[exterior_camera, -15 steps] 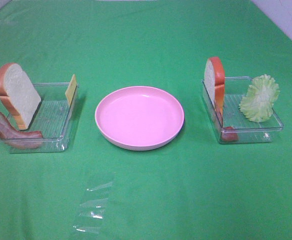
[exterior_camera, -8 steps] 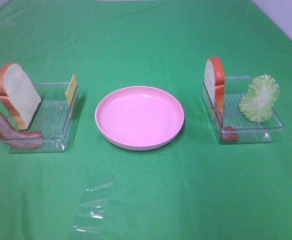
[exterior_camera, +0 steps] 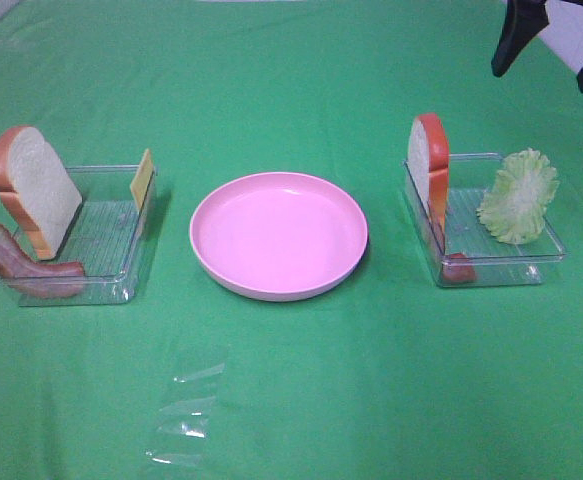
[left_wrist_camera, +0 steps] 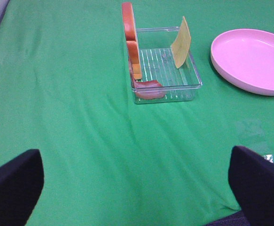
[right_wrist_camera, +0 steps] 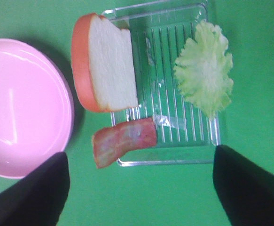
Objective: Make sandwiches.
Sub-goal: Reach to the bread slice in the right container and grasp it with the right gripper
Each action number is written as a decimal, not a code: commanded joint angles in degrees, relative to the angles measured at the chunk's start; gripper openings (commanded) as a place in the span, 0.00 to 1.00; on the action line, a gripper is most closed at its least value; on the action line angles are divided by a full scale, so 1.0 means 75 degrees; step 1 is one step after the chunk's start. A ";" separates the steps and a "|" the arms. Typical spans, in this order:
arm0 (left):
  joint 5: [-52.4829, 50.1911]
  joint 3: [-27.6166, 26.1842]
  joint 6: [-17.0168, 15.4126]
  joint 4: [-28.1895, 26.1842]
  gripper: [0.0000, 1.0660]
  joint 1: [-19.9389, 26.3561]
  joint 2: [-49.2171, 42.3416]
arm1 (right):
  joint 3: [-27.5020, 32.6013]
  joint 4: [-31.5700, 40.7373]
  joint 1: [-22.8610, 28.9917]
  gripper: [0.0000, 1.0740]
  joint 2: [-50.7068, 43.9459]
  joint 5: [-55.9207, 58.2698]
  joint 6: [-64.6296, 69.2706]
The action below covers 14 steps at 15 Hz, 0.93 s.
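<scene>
Right gripper [right_wrist_camera: 139, 157] gaping wide, empty; bread slice [right_wrist_camera: 111, 63] right of pink plate [right_wrist_camera: 19, 108] looks light, stiff, upright, so pinch across crust edges.

Table draped in a green cloth [exterior_camera: 291, 60], lightly creased, round pink plate [exterior_camera: 278, 235] set at the middle, clear left tray [exterior_camera: 111, 272] placed well apart on one side, clear right tray [exterior_camera: 501, 264] on the other, crumpled clear film [exterior_camera: 186, 405] laid flat toward the front, nearer the left tray's side.
</scene>
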 commanded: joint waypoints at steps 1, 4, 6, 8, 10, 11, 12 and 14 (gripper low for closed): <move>-0.0038 -0.0008 -0.0046 -0.0069 0.94 0.0008 -0.0115 | -0.0741 0.0275 -0.0008 0.75 0.0626 0.0374 -0.0107; -0.0038 -0.0008 -0.0046 -0.0069 0.94 0.0008 -0.0115 | -0.1421 0.0504 -0.0008 0.75 0.1283 0.0649 -0.0107; -0.0038 -0.0008 -0.0046 -0.0069 0.94 0.0008 -0.0115 | -0.1711 0.0558 0.0115 0.75 0.1642 0.0688 -0.0107; -0.0038 -0.0008 -0.0046 -0.0069 0.94 0.0008 -0.0115 | -0.1849 0.0428 0.0596 0.75 0.2108 0.0550 -0.0107; -0.0038 -0.0008 -0.0046 -0.0069 0.94 0.0008 -0.0115 | -0.1849 0.0413 0.0733 0.75 0.2307 0.0466 -0.0092; -0.0038 -0.0008 -0.0046 -0.0069 0.94 0.0008 -0.0115 | -0.1849 0.0405 0.0802 0.75 0.2406 0.0382 -0.0076; -0.0038 -0.0008 -0.0046 -0.0069 0.94 0.0008 -0.0115 | -0.1849 0.0413 0.0856 0.75 0.2513 0.0244 -0.0076; -0.0038 -0.0008 -0.0046 -0.0069 0.94 0.0008 -0.0115 | -0.1849 0.0168 0.0886 0.75 0.2720 0.0115 -0.0084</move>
